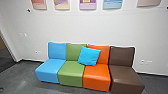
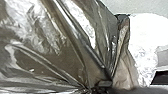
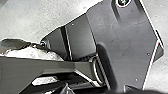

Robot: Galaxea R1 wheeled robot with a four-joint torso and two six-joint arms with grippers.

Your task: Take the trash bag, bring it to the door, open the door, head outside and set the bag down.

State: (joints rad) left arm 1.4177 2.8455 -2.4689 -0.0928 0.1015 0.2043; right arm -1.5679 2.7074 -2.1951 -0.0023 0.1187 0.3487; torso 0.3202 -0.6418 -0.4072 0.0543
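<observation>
Shiny dark trash bag (image 2: 67, 42) bunched up, squeezed in left end effector (image 2: 100, 86). Can't tell if right end effector is clenched. Blue pillow (image 1: 89, 56) leans on green seat (image 1: 72, 72) and orange seat (image 1: 97, 75).

1. Trash bag (image 2: 70, 47): dark grey-brown plastic, thin and glossy, with bright, whitish glare across its surface.
2. State: crumpled, with long creases and loose puckers; the folds draw together into 1 tight, dark gather. How full it is cannot be told.
3. Pose and place: close before the left wrist camera, spreading out from that gather, with a paler, tan fold beside it.
</observation>
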